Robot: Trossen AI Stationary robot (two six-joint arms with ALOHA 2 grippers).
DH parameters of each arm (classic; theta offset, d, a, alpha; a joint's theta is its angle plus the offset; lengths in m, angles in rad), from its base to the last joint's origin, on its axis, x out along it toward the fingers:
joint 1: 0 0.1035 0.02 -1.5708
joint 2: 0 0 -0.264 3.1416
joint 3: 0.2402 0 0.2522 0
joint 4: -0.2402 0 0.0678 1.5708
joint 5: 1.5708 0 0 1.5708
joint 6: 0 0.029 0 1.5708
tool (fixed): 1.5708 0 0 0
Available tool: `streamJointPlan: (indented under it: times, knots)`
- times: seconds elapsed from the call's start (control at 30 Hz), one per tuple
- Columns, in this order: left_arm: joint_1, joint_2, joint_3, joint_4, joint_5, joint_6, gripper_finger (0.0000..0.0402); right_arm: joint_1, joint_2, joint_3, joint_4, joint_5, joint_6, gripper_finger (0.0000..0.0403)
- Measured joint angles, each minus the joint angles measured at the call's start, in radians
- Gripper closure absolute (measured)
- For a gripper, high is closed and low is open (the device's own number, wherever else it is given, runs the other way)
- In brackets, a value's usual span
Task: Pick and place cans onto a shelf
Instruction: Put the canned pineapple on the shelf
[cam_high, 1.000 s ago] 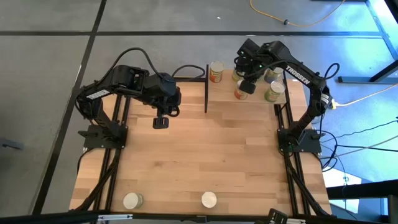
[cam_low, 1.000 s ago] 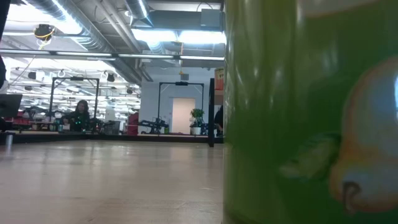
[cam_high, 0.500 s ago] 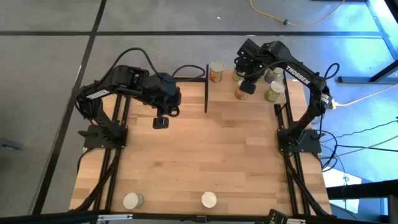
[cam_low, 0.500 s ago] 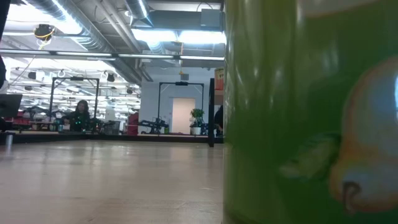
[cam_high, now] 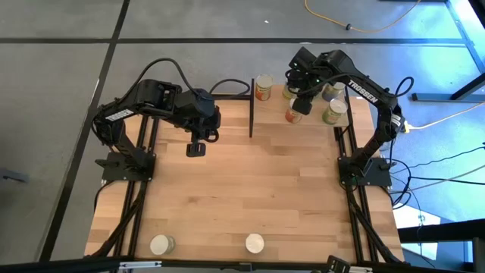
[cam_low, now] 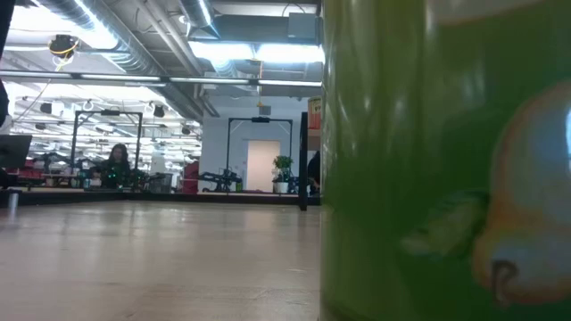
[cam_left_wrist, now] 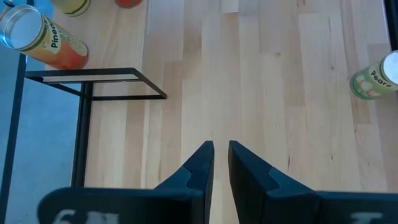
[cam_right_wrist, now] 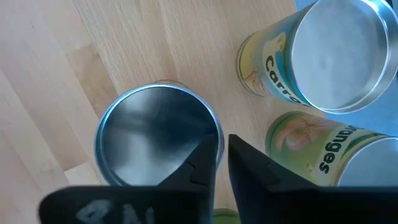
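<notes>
Right pincer (cam_high: 301, 106) nearly closed, empty, above orange-red can (cam_right_wrist: 157, 134) on shelf (cam_high: 318, 121); left pincer (cam_left_wrist: 220, 163) likewise, mid-table.

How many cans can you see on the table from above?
7 cans. Two at the table's near edge, one beside the shelf's black panel, four clustered far right around the right hand. The arm may hide more.

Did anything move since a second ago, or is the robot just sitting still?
Nothing visibly moved. The right gripper still hangs over the red-labelled can on the shelf, and the left gripper still waits above the bare table. The other cans, like the two near the front edge, sit where they were.
</notes>
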Motion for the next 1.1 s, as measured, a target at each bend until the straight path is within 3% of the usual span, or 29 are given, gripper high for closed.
streamJointPlan:
  times: [0.23,0.53,0.67,0.87,1.0,1.1]
  knots:
    - [0.0,0.0,0.0,0.0,0.0,0.0,0.036,0.0,0.0,0.0,0.002,0.0,-0.002,0.033]
    - [0.0,0.0,0.0,0.0,0.0,0.0,0.036,0.001,0.0,0.07,0.001,0.002,-0.001,0.0328]
    - [0.0,0.0,0.0,0.0,0.0,0.0,0.036,0.009,0.0,0.136,-0.005,-0.025,0.009,0.0344]
    - [0.0,0.0,0.0,0.0,0.0,0.0,0.036,0.082,-0.001,0.183,0.016,-0.206,0.005,0.0395]
    - [0.0,0.0,0.0,0.0,0.0,0.0,0.036,0.162,0.009,0.18,0.019,-0.208,0.004,0.0399]
    - [0.0,0.0,0.0,0.0,0.0,0.0,0.036,0.219,0.018,0.179,0.047,-0.117,0.003,0.0399]
